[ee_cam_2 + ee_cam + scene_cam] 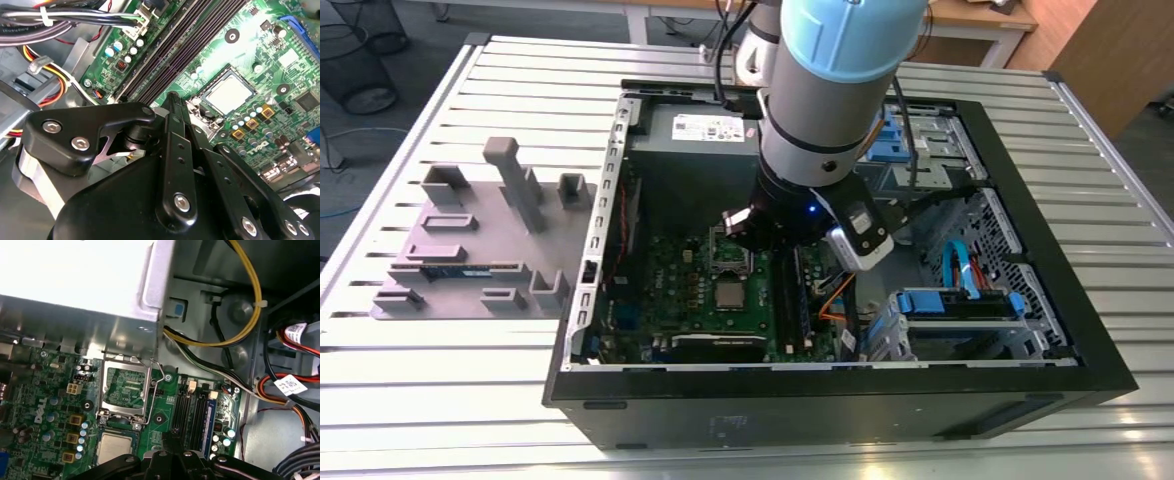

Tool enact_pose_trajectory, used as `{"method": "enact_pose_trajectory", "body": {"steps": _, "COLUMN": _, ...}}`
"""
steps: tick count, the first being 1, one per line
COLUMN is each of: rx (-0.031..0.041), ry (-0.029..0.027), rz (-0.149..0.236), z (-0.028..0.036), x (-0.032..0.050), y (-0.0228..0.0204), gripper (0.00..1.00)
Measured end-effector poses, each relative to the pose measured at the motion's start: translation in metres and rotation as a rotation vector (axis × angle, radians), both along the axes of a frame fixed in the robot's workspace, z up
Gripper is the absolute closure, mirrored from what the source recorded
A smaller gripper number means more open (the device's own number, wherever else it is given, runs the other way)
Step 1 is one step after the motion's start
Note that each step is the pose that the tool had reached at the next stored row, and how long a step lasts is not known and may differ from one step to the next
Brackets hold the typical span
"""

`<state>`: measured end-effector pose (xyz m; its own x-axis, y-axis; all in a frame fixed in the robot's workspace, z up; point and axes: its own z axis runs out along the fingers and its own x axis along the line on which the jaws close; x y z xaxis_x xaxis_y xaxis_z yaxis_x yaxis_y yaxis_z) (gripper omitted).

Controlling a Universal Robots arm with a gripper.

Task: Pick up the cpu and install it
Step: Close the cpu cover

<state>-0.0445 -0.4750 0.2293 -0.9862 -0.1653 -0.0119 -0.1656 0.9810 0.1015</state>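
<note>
The cpu [728, 293], a small silvery square, lies flat in the socket of the green board [674, 300] inside the open computer case. Both wrist views show the cpu [231, 93] [114, 447] uncovered. The socket's metal frame [125, 390] is swung up open beside it, with its wire lever [156, 385] raised. My gripper [177, 449] hangs just above the board, close beside the socket, shut with nothing in it. Its black linkage [172, 150] covers much of the second wrist view.
The grey power-supply box [700, 128] [75, 280] stands just behind the socket. Dark memory slots [175, 50] run beside it. Cable bundles [280, 390] and a blue drive cage [958, 305] crowd the exterior view's right. A grey parts fixture [480, 240] sits outside the case.
</note>
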Motion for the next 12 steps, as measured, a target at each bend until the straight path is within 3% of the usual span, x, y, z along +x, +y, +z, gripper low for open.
{"method": "enact_pose_trajectory", "body": {"steps": 6, "rx": 0.0010, "ry": 0.0000, "rz": 0.054, "z": -0.0026, "x": 0.0001, "y": 0.0029, "gripper": 0.89}}
{"method": "enact_pose_trajectory", "body": {"steps": 9, "rx": 0.0013, "ry": 0.0000, "rz": 0.062, "z": -0.0044, "x": 0.0001, "y": 0.0081, "gripper": 0.89}}
{"method": "enact_pose_trajectory", "body": {"steps": 12, "rx": 0.0012, "ry": 0.0001, "rz": 0.066, "z": -0.0070, "x": 0.0001, "y": 0.0160, "gripper": 0.89}}
